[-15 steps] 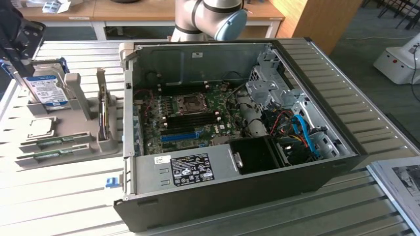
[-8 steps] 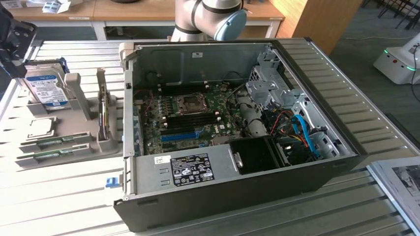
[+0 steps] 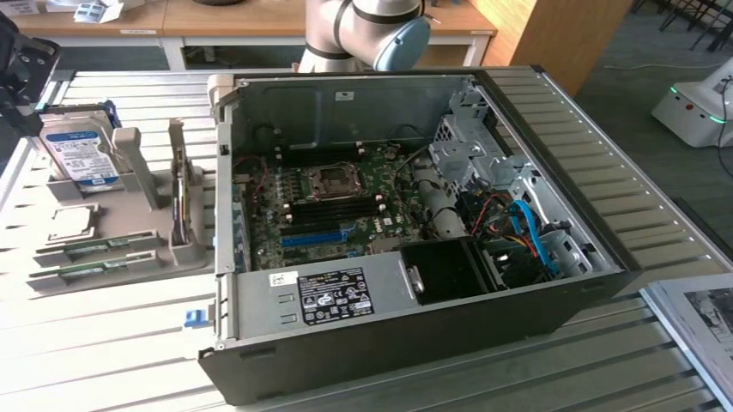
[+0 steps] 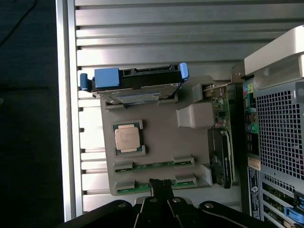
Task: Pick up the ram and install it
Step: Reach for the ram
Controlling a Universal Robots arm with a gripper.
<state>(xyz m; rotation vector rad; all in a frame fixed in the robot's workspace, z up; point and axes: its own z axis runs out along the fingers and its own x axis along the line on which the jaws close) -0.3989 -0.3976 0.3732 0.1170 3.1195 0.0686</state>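
We note the gripper (image 4: 160,182) pinched closed and empty, above the grey tray (image 4: 156,137). The ram (image 4: 135,187) lies in the tray's edge slot, beside a second stick (image 4: 152,166).

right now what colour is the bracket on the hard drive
The bracket is blue, clearest in the wrist view.

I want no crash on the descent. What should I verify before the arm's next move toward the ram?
1. Claw empty: ok, shut and holding nothing.
2. Claw open for grasping: not ok.
3. Ram seated in tray: ok, with a second stick beside it.
4. Case side open: ok.
5. Black board slots free: cannot tell.
6. Clearance from upright drive: cannot tell.
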